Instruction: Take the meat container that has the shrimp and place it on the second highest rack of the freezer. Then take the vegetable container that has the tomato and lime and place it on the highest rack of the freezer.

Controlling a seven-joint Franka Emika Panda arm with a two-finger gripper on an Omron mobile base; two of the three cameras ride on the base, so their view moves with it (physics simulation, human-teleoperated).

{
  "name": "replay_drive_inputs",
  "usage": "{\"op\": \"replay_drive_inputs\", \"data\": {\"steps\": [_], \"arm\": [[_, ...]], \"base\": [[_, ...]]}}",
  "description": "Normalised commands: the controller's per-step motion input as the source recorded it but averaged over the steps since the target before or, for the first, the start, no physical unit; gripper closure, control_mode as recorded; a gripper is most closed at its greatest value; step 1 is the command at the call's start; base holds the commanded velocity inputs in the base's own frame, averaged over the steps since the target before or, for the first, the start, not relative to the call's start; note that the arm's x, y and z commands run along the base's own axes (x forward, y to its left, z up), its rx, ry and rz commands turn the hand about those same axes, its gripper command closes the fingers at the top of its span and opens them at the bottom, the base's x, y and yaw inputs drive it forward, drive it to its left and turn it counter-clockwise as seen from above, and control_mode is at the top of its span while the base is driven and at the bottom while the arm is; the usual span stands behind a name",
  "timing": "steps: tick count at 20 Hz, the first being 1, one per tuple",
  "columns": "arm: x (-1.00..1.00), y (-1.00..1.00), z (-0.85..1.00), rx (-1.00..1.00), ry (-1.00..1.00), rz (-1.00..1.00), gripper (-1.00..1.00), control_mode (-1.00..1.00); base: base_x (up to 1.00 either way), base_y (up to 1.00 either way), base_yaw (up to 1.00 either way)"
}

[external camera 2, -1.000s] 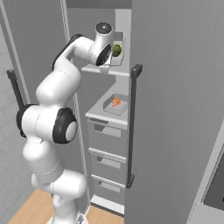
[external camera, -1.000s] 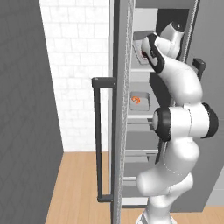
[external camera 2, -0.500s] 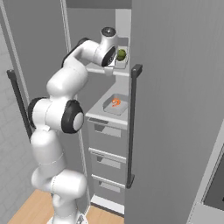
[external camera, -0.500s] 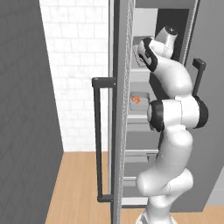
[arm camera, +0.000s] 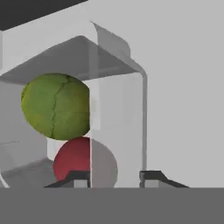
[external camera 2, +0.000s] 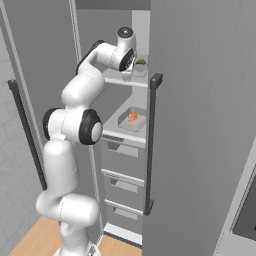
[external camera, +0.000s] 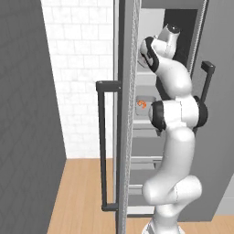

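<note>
The arm reaches high into the open freezer (external camera 2: 112,45), its gripper (external camera 2: 129,75) at the level of the highest rack (external camera 2: 131,82), where the vegetable container (external camera 2: 140,67) sits with the lime (external camera 2: 141,63) showing green above its rim; that height fits the second half of the task — the tray is at its shelf, so the carrying looks nearly over. Lower down, the meat container (external camera 2: 133,120) with the shrimp (external camera 2: 132,117) rests flat on the second highest rack (external camera 2: 125,135), just above the grey drawer fronts (external camera 2: 122,150); that first step looks done.

The hand view gives what the base cameras cannot: the fingers (arm camera: 78,178) stand to either side of the container's clear wall (arm camera: 116,127), lime (arm camera: 56,106) and tomato (arm camera: 72,165) just behind it — a rim grasp, chosen, I judge, because the fruit leaves no room inside; whether the pads grasp the wall or have let go I cannot tell.

The left base view shows the open door's black handle (external camera: 103,146) and the shrimp (external camera: 142,104) past the door edge; the right base view alone shows both trays on their racks.
</note>
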Motion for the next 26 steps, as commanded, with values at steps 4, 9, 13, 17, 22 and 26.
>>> {"op": "replay_drive_inputs", "data": {"steps": [4, 9, 13, 17, 22, 26], "arm": [[-0.11, 0.04, 0.0, 0.0, -0.4, 0.0, -1.0, -1.0], [-0.89, 0.0, 0.0, 0.0, -0.33, 0.0, -1.0, -1.0], [-1.0, 0.24, -0.09, -0.02, -0.41, 0.0, -1.0, -1.0], [-1.0, 0.24, -0.02, -0.02, -0.35, 0.0, -1.0, -1.0], [-1.0, 0.01, 0.01, -0.04, -0.06, 0.0, -1.0, -1.0], [-1.0, 0.0, 0.04, -0.07, 0.14, 0.0, -1.0, -1.0]], "base": [[0.0, 0.0, 0.0], [0.0, 0.0, 0.0], [0.0, 0.0, 0.0], [0.0, 0.0, 0.0], [0.0, 0.0, 0.0], [0.0, 0.0, 0.0]]}}
